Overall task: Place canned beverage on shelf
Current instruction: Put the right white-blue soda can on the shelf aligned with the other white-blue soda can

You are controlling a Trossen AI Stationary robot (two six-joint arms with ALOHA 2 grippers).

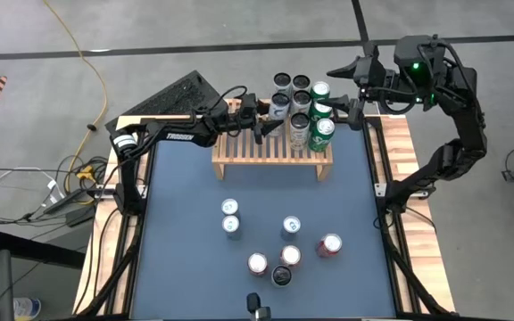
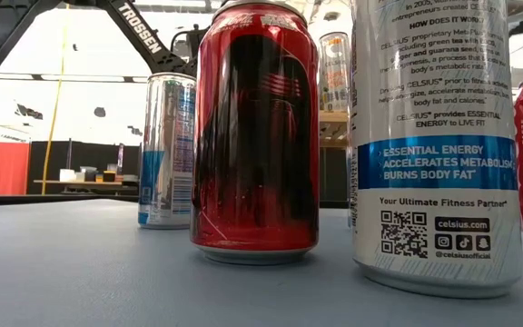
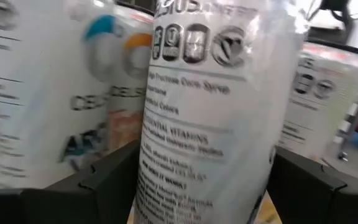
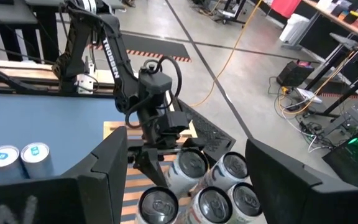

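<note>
The light-wood shelf [image 1: 248, 156] stands at the table's far middle, with several cans upright on its right part. My left gripper [image 1: 273, 120] reaches in level from the table's left, and its fingers [image 3: 104, 183] are closed on a white Celsius can [image 3: 210, 124]. That can [image 1: 281, 104] is held slightly tilted over the slats at the left edge of the group. My right gripper [image 1: 351, 76] hangs open and empty, raised above the shelf's right end and pointing toward the cans [image 4: 210, 202].
Several loose cans stand on the blue mat nearer the front: two silver-blue ones [image 1: 230, 217], one at the middle [image 1: 291, 226], a red one [image 1: 329, 244] and a cluster [image 1: 279, 265]. The shelf's left half [image 1: 235, 143] is bare slats. Red [image 2: 255, 136] and white [image 2: 434, 136] cans fill the low view.
</note>
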